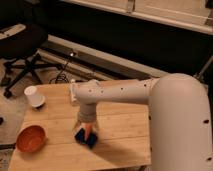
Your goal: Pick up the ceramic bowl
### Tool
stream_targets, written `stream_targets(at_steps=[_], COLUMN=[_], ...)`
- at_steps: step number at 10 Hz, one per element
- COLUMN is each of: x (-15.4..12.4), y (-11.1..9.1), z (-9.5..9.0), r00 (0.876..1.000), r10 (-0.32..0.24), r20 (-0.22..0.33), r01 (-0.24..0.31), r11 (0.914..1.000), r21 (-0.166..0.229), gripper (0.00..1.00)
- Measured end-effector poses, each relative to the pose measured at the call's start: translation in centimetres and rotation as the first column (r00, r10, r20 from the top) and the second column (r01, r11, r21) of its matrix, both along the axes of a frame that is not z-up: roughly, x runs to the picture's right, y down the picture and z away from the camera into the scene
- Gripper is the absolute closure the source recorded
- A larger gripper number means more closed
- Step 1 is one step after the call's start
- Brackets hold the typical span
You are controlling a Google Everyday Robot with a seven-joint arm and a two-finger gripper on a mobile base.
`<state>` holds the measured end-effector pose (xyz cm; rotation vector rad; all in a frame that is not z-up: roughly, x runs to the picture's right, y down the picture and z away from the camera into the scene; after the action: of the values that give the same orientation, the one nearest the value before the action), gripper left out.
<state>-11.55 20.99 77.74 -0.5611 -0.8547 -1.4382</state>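
The ceramic bowl is a round, shallow, glossy orange-brown bowl sitting near the front left corner of the wooden table. My gripper hangs from the white arm over the middle of the table, to the right of the bowl and apart from it. It is right above a dark blue object lying on the table. An orange object shows below the gripper's tip.
A small white cup stands at the back left of the table. A black office chair stands on the floor behind the table at the left. A dark wall and a ledge run along the back.
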Motion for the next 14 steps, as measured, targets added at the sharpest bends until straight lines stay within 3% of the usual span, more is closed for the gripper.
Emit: stream_targets(at_steps=[3, 5, 7, 11, 14], x=[-4.4, -7.5, -11.9, -19.5, -22.3], y=[-1.8, -2.7, -2.5, -1.0, -0.4], z=[-3.6, -6.1, -8.2, -9.4, -7.7], r00=[0.995, 0.985, 0.969, 0.929, 0.915], r10=[-0.033, -0.077, -0.145, -0.247, -0.263], r20=[0.094, 0.151, 0.202, 0.275, 0.305], r01=[0.026, 0.058, 0.107, 0.176, 0.172], r11=[0.9971, 0.9896, 0.9760, 0.9499, 0.9407], r21=[0.071, 0.132, 0.190, 0.259, 0.292], gripper=[0.20, 0.20, 0.20, 0.20, 0.20])
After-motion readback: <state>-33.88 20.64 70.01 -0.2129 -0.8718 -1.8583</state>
